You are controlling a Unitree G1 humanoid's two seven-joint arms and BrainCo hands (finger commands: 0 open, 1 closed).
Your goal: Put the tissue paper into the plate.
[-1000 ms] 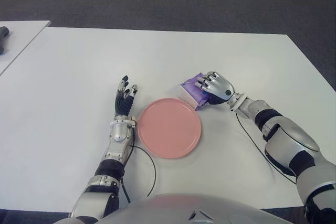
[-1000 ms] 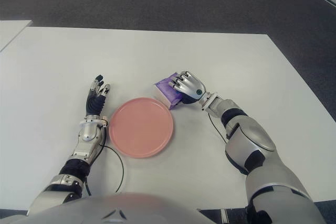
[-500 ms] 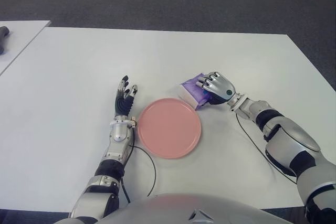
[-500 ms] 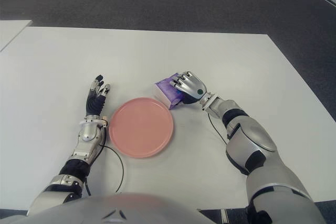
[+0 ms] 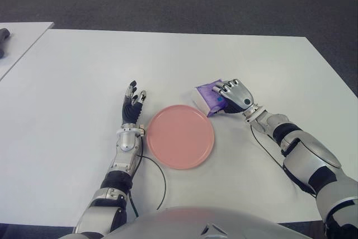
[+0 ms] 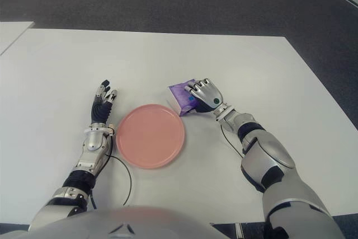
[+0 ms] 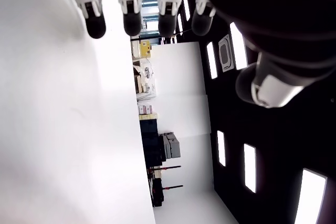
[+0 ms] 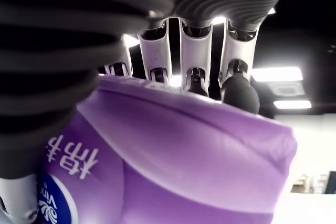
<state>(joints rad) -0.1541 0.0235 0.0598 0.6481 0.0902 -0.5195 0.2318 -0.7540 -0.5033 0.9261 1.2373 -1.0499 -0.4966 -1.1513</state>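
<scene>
Both arms are clad in glossy silver-grey shells separated by black ribbed joint bands at wrist, forearm and elbow. The left hand (image 5: 132, 104) has slim black fingers (image 5: 127, 99) with pale silver segments near the tips; a silver cuff sits at its wrist. The right hand (image 5: 235, 94) shows a rounded silver back plate carrying a small green-blue dot, with silver and black knuckles. In the right wrist view its fingers (image 8: 195, 51) are white links with dark rubbery tips and ribbed black coverings. A thin black cable runs alongside each forearm (looping beside the left one). The torso's top edge is silver with a reddish tint.
</scene>
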